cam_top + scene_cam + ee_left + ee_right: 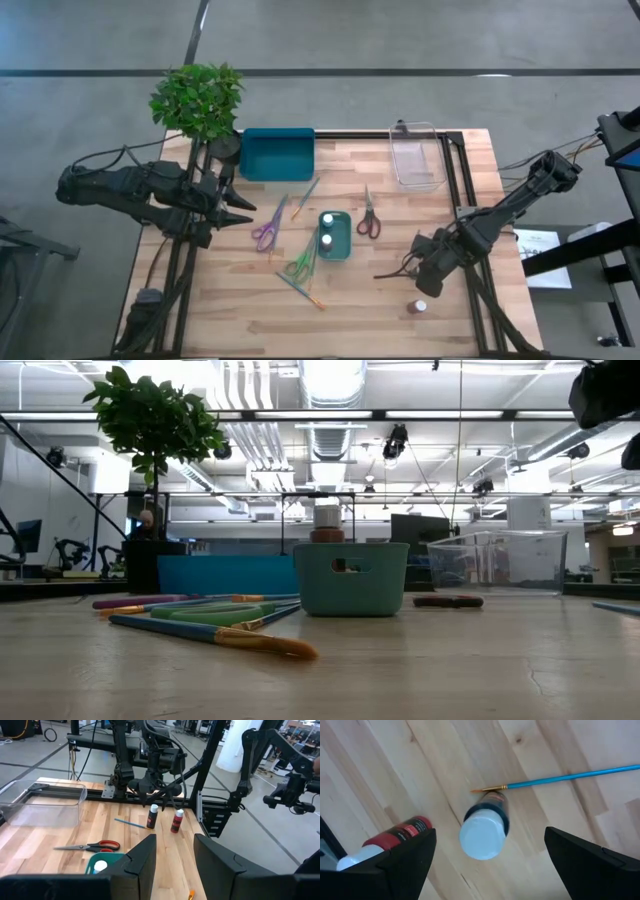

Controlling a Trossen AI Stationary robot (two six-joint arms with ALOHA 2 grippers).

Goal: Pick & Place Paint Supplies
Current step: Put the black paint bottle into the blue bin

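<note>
Right pincer (487, 852) released, straddling white-capped pot (484, 831) at bench (400, 300) five o'clock; left pincer (172, 857) parted, empty.

pot beneath right gripper (432, 262): hidden in high view by the arm
red-labelled pot (385, 845): base in plain sight in right wrist view
blue brush (560, 777): handle runs off the frame edge
clear tray (42, 802): near end cut by frame edge

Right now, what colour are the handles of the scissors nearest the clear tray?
Red handles on the scissors, clearest in the left wrist view.
</note>
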